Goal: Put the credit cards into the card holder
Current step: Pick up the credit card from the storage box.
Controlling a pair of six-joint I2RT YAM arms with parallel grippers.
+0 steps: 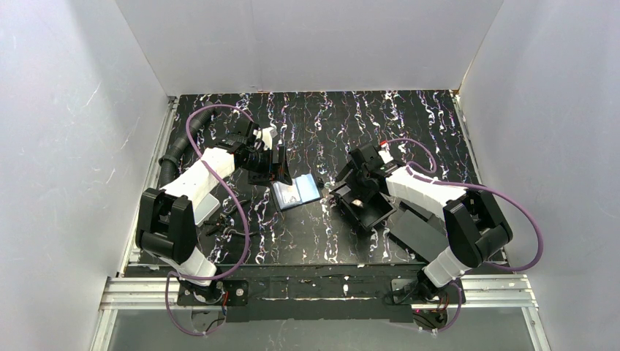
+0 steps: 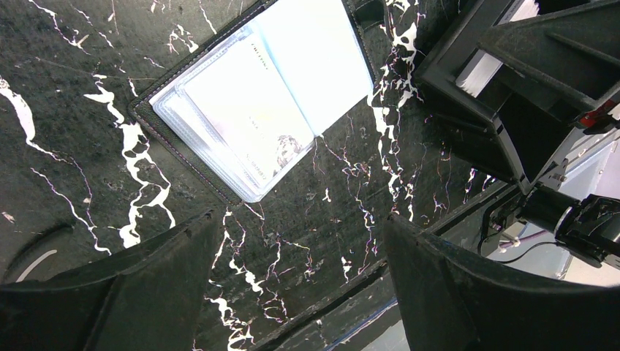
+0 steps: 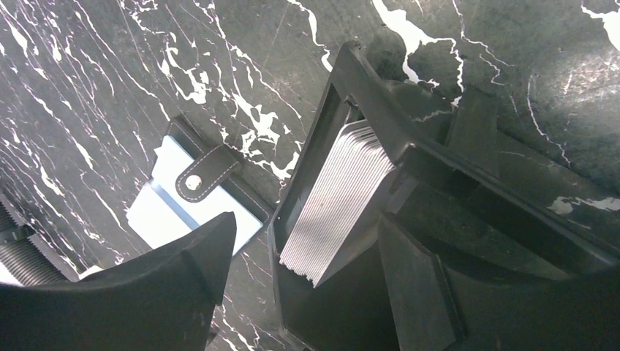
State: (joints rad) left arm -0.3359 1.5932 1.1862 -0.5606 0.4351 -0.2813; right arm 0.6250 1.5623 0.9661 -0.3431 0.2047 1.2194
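My open right tool (image 3: 307, 227) sits around thin grey cards (image 3: 343, 190) to grab them; my open left tool (image 2: 301, 219) waits by the spread black fold-over card holder (image 2: 219, 110).

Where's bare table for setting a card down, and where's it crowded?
Bare: the far strip of table along the back wall, and the near strip before the card holder. Crowded: mid-table, where card holder, tray, left gripper and right gripper cluster.

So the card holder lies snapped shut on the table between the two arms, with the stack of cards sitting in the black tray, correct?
Not quite: the card holder lies open, pale inside facing up, as the left wrist view shows. The stack of cards does sit in the black tray.
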